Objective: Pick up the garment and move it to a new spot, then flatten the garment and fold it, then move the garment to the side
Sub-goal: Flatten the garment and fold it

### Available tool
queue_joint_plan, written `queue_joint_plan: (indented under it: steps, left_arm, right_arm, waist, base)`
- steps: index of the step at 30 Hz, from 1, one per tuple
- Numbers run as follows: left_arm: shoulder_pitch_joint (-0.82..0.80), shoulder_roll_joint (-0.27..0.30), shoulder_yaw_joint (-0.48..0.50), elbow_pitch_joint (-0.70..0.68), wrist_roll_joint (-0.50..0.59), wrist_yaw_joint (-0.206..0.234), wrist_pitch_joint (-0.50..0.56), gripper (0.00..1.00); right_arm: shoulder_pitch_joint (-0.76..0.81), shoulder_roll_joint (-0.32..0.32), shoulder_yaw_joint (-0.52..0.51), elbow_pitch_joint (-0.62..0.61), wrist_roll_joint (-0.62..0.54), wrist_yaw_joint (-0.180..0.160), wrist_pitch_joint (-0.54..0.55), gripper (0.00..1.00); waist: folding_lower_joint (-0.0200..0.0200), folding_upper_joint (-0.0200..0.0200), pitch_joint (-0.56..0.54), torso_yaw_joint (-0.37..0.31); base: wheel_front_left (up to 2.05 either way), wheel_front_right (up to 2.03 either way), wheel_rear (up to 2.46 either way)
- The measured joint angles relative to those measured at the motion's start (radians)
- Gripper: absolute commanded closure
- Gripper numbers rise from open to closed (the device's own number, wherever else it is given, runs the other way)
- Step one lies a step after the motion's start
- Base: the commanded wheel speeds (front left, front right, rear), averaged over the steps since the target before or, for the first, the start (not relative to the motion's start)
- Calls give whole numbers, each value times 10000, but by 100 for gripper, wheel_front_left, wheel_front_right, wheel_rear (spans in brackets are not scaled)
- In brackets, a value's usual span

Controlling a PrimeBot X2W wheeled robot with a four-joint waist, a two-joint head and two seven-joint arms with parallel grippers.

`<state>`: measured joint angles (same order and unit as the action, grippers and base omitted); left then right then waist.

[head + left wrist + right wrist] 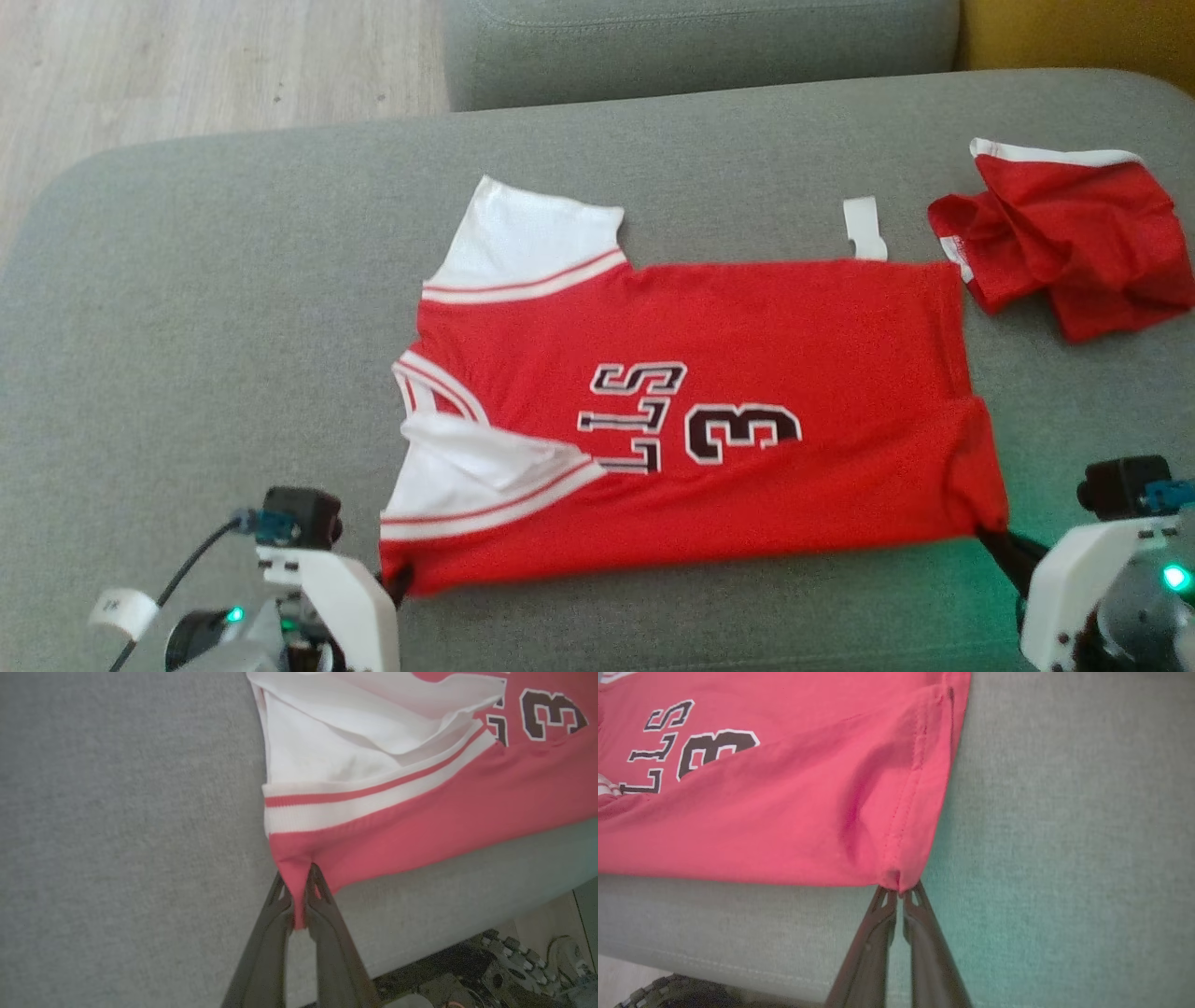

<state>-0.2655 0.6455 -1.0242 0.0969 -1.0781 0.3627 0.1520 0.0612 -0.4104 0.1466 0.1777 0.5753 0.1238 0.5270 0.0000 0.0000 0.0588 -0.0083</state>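
Fingers of the left end effector are closed almost fully together, with a narrow fold of red cloth pinched between their tips. The pinched cloth is the near corner of the garment, just below the red-and-white striped band of the near sleeve. Ahead of the fingertips, the white sleeve lies creased and partly folded over on itself.

The right end effector is fully closed, its tips clamping the near hem corner of the garment, at the stitched seam. From this corner, the hem runs straight away from the fingertips.

In the head view, the garment lies spread between the two end effectors, on a grey cushion. The near edge runs from the left end effector to the right end effector. The collar and both white sleeves are at the left end effector's end; the hem is at the right end effector's end. Dark lettering and a numeral "3", outlined in white, sit mid-body.

Beyond the right end effector, past the far hem corner:
- a white strip touches the garment's far edge;
- a crumpled red cloth with white trim lies just beside the hem.

Further out are a second grey cushion and a wooden floor.
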Motion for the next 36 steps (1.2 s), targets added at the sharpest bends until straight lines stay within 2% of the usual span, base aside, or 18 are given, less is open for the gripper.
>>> queue_joint_plan:
  steps: [4, 9, 10, 11, 12, 17, 22, 26, 29, 31, 34, 36]
  left_arm:
    - [273, 525, -263, -1145, -107, 399, 809, 100]
    - [656, 784, -391, -1939, -491, 637, 1392, 100]
    - [718, 792, -391, -1990, -546, 685, 1459, 100]
    - [776, 803, -407, -2027, -598, 700, 1521, 65]
    - [798, 815, -453, -2048, -617, 702, 1607, 2]
    - [753, 991, -487, -2190, -548, 750, 1628, 0]
    - [143, 1237, -347, -2228, 40, 706, 1626, 0]
    - [-1483, 1340, -38, -2171, 665, 380, 1636, 0]
    - [-2789, 1260, 138, -1563, 1049, -73, 1701, 0]
    - [-3531, 1104, 157, -1022, 1250, -539, 1927, 0]
    - [-4440, 525, 155, -182, 1060, -1452, 2385, 0]
    - [-5024, 107, 56, 481, 1060, -1906, 2719, 0]
  right_arm:
    - [480, -148, -211, -397, 56, 0, 953, 100]
    - [1031, -86, -435, -706, 109, 0, 1764, 100]
    - [1080, -54, -523, -771, 67, 0, 1776, 61]
    - [1104, -23, -591, -819, 13, 0, 1781, 29]
    - [1110, 4, -619, -849, -17, 0, 1827, 0]
    - [1108, 150, -832, -1258, -169, 0, 1785, 0]
    - [1022, 215, -1200, -1956, 19, 0, 1306, 0]
    - [307, 249, -1597, -2569, 313, 0, 639, 0]
    - [-642, 322, -1998, -2479, 305, 0, 36, 0]
    - [-1311, 420, -2002, -2021, 305, 0, -52, 0]
    - [-2109, 533, -1749, -1114, 305, 0, -79, 0]
    - [-2676, 575, -1593, -370, 330, 0, -69, 0]
  waist:
    - [0, 0, -66, 0]
    - [0, 0, -78, -18]
    - [0, 0, -78, -29]
    - [0, 0, -77, -47]
    - [0, 0, -81, -67]
    - [0, 0, -100, -161]
    - [0, 0, -71, -193]
    - [0, 0, 107, -249]
    - [0, 0, 347, -334]
    - [0, 0, 541, -407]
    - [0, 0, 882, -511]
    - [0, 0, 1135, -582]
  base:
    - [0, 0, 0]
    - [0, 0, 0]
    - [0, 0, 0]
    - [0, 0, 0]
    - [0, 0, 0]
    - [0, 0, 0]
    - [0, 0, 0]
    - [0, 0, 0]
    - [0, 0, 0]
    - [0, 0, 0]
    - [0, 0, 0]
    - [0, 0, 0]
